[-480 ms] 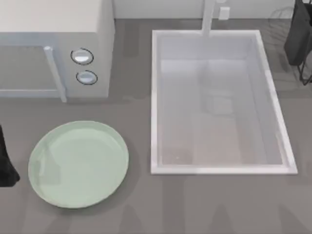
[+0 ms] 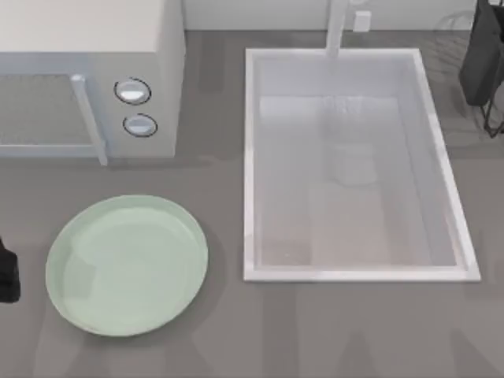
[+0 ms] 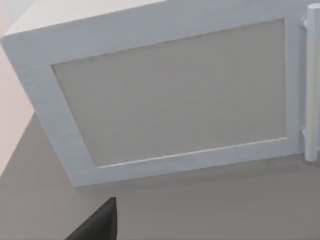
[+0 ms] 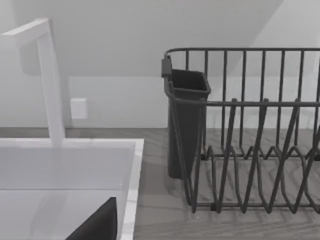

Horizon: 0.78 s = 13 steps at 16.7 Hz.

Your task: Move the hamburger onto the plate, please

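Sitting bare at lower left of the counter, the plate; left arm at left edge, jaws' state untellable; sink centre-right.

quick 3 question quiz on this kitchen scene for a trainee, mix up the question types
1. True or false: the plate has food on it.
2. Which lies nearest the plate's left rim? A) the sink B) the left arm C) the dish rack
3. Fill in: the microwave's two round knobs sit to the ___ of its door handle in the top view.

Key: 1 false, it is bare. 2 B. 3 right.
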Each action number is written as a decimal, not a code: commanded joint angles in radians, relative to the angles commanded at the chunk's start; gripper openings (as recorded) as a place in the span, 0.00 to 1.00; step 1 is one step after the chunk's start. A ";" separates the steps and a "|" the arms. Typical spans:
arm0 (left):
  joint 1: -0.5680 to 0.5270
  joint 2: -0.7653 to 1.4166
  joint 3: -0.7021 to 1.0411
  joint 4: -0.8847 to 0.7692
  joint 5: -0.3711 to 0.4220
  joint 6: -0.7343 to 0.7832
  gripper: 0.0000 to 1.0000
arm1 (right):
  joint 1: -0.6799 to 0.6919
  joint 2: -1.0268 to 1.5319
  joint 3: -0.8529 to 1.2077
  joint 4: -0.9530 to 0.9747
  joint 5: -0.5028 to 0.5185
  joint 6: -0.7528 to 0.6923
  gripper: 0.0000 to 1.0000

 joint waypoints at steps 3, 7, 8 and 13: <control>0.038 0.236 0.135 -0.147 0.001 0.247 1.00 | 0.000 0.000 0.000 0.000 0.000 0.000 1.00; 0.096 0.612 0.327 -0.373 0.001 0.647 1.00 | 0.000 0.000 0.000 0.000 0.000 0.000 1.00; 0.110 0.703 0.373 -0.429 0.001 0.744 1.00 | 0.000 0.000 0.000 0.000 0.000 0.000 1.00; 0.174 1.072 0.587 -0.666 -0.001 1.137 1.00 | 0.000 0.000 0.000 0.000 0.000 0.000 1.00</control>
